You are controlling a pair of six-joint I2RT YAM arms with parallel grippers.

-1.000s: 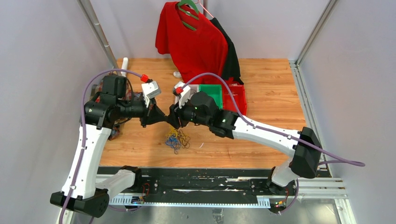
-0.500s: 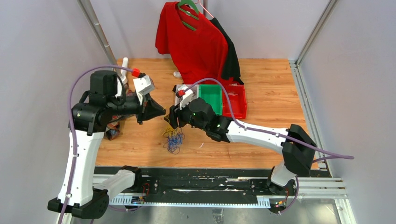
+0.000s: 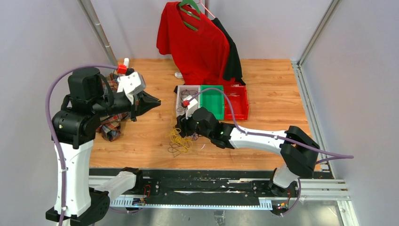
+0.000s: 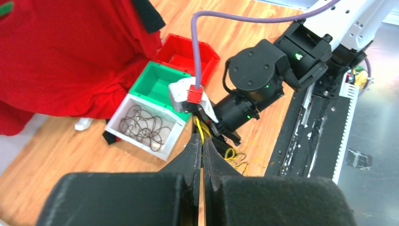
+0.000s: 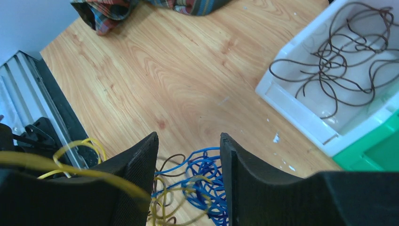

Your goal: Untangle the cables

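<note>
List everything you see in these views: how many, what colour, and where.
tangle of thin cables: one, blue and yellow, table front centre
loose thin cables: one bunch, dark brown, inside white bin
white plastic bin: one, white, mid-table
green plastic bin: one, green, beside the white
red plastic bin: one, red, beside the green
T-shirt on hanger: one, red, hanging at back
plaid cloth: one, mixed colours, table's left
wooden table: one, light brown, underneath
left gripper: one, black, shut, raised
right gripper: one, black, open, over the tangle

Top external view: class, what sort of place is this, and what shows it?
Likely a robotics lab cell: two arms bolted at a wooden table, grey enclosure walls, sorting bins beside tangled cables.
</note>
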